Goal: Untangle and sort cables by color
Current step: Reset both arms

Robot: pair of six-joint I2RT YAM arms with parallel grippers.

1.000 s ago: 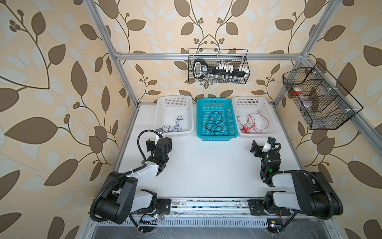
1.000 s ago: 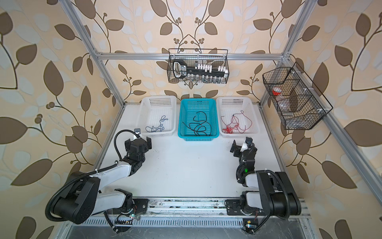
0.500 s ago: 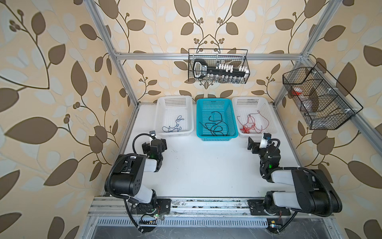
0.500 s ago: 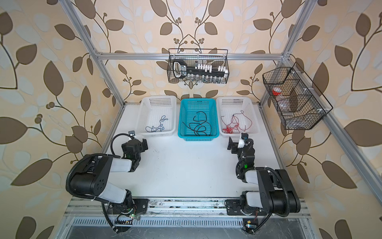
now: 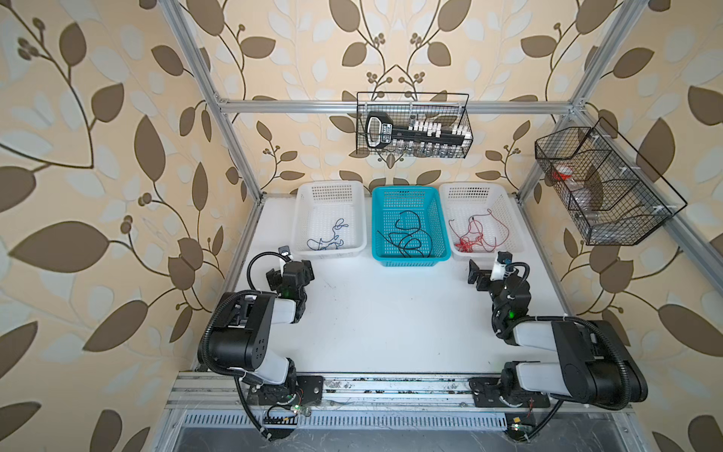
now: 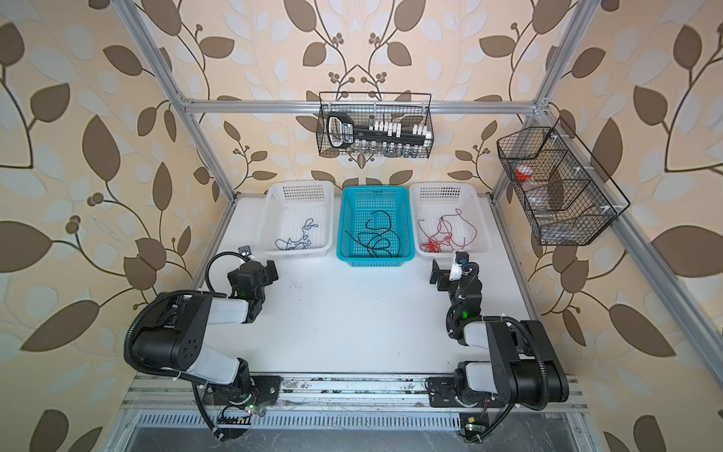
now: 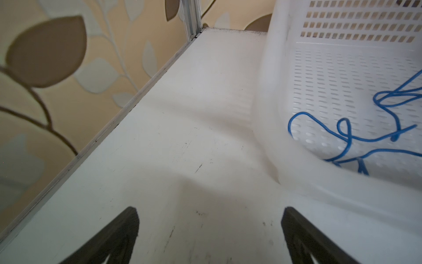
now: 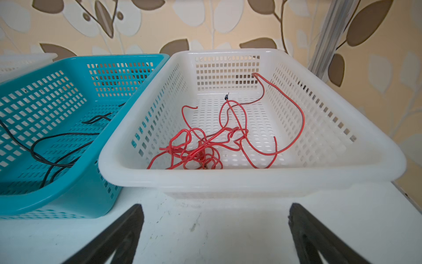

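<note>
My left tool (image 7: 210, 212) and right tool (image 8: 217, 208) gape wide, holding nothing, above the counter (image 5: 391, 313). Along its far edge, blue cables (image 7: 349, 137) fill the left white basket (image 5: 330, 252), black cables (image 5: 407, 242) the teal basket (image 5: 410, 259), and red cables (image 8: 196, 153) the right white basket (image 8: 251, 178).

On the desk (image 5: 391, 321), a teal basket (image 5: 405, 200) sits mid-frame between left white basket (image 5: 330, 193) and right white basket (image 5: 471, 193); centre wire basket (image 5: 362, 117) and upper-right wire basket (image 5: 626, 231) hang above.

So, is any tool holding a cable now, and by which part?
No, nothing is held. The left tool and the right tool are both open and empty.
</note>
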